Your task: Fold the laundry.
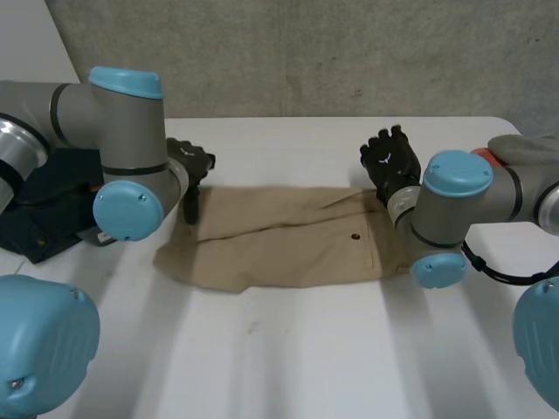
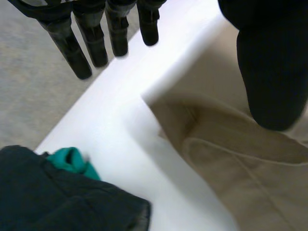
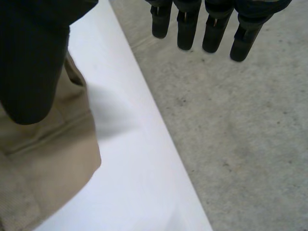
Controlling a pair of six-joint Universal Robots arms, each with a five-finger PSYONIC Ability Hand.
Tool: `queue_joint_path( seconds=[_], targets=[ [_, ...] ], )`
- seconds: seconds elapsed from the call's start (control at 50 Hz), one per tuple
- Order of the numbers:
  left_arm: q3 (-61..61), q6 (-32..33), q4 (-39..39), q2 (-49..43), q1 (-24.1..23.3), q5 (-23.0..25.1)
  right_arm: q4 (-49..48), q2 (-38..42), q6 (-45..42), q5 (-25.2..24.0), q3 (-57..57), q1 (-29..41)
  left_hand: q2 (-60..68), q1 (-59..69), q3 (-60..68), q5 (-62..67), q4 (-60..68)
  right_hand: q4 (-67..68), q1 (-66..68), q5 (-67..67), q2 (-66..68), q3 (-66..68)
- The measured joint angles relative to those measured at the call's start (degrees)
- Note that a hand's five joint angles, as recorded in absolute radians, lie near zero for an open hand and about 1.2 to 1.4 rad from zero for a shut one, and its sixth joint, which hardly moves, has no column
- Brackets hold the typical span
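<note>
A khaki garment (image 1: 288, 236) is laid flat across the middle of the white desk (image 1: 288, 349), with a dark button (image 1: 355, 236) seen on its right part beside a pocket seam. The 2 hands are placed at its far side. The left hand (image 1: 190, 166) is held at the garment's far left corner; its fingers (image 2: 96, 43) are stretched straight and spread wide short of the desk's far edge, the thumb (image 2: 272, 72) is kept over the cloth, and nothing is grasped. The right hand (image 1: 391, 161) is held at the far right corner, likewise wide, with straight fingers (image 3: 214, 29) just short of the desk edge and the thumb (image 3: 31, 72) above the cloth's hem. A dark navy garment (image 1: 48, 218) is heaped at the left, with a teal piece (image 2: 72, 161) lying against it. A grey cloth (image 1: 528, 148) is seen at the far right.
</note>
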Motion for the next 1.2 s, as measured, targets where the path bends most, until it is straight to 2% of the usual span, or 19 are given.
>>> queue_joint_path(
  seconds=[0.1,0.16,0.26,0.38,0.46,0.56,0.7,0.84,0.96,1.04,1.12,1.16,1.2],
  targets=[
    [1.1,0.0,0.2,1.8,-0.8,-3.2,-2.4,-1.9,3.1,0.0,0.9,-0.9,-3.0,-0.3,-3.1,-2.5,-3.0,-2.2,-0.3,-1.2,-1.3,-1.7],
    [-0.2,0.0,0.6,3.4,-1.2,-3.6,-2.2,-3.7,5.2,-0.1,1.8,-1.4,-3.0,-0.3,-3.1,-2.5,-3.0,-2.2,-0.3,-1.2,-1.3,-1.7],
    [-9.5,0.8,4.3,9.3,-2.8,-0.7,2.0,-10.9,14.2,-2.9,5.9,-3.1,-3.0,-0.3,-3.1,-2.5,-3.0,-2.2,-0.3,-1.2,-1.3,-1.7],
    [-17.5,4.5,10.4,10.7,-4.8,4.5,8.0,-13.6,16.8,-6.1,7.8,-3.8,-3.0,-0.3,-3.1,-2.5,-3.0,-2.2,-0.3,-1.2,-1.3,-1.7],
    [-18.1,8.3,13.2,8.1,-5.4,5.5,10.8,-13.7,16.5,-6.9,8.4,-4.1,-3.0,-0.3,-3.1,-2.5,-3.0,-2.2,-0.3,-1.2,-1.3,-1.7],
    [-13.7,13.2,13.9,2.4,-5.4,3.7,12.4,-13.7,15.9,-7.1,9.4,-4.6,-3.0,-0.3,-3.1,-2.5,-3.0,-2.2,-0.3,-1.2,-1.3,-1.7],
    [-3.2,16.8,13.3,-5.5,-4.5,1.8,12.3,-13.7,15.6,-7.0,10.2,-5.2,-3.0,-0.3,-3.1,-2.5,-3.0,-2.2,-0.3,-1.2,-1.3,-1.7],
    [18.9,21.0,16.5,-17.3,-0.9,3.0,11.8,-14.4,15.9,-6.8,11.1,-5.7,-3.1,-0.3,-3.1,-2.5,-3.0,-2.2,-0.3,-1.2,-1.3,-1.7],
    [33.5,20.1,17.9,-22.2,1.4,4.5,11.1,-15.7,16.2,-6.8,12.8,-6.0,-3.1,-0.3,-3.1,-2.5,-3.0,-2.2,-0.3,-1.2,-1.3,-1.7],
    [32.8,17.8,15.1,-20.4,1.0,4.8,11.0,-16.5,16.5,-6.9,13.8,-6.1,-3.1,-0.3,-3.1,-2.5,-3.0,-2.2,-0.3,-1.2,-1.3,-1.7],
    [24.7,14.7,12.9,-15.2,0.2,5.2,11.6,-17.6,17.1,-7.0,14.9,-5.9,-3.1,-0.3,-3.1,-2.5,-3.0,-2.2,-0.3,-1.2,-1.3,-1.7],
    [24.7,14.7,12.9,-15.2,0.2,5.2,11.6,-17.6,17.1,-7.0,14.9,-5.9,-3.1,-0.3,-3.1,-2.5,-3.0,-2.2,-0.3,-1.2,-1.3,-1.7],
    [14.6,12.5,13.1,-9.4,-0.3,5.9,13.5,-19.0,17.8,-7.0,15.9,-5.8,-3.1,-0.3,-3.1,-2.5,-3.0,-2.2,-0.3,-1.2,-1.3,-1.7]
  ],
)
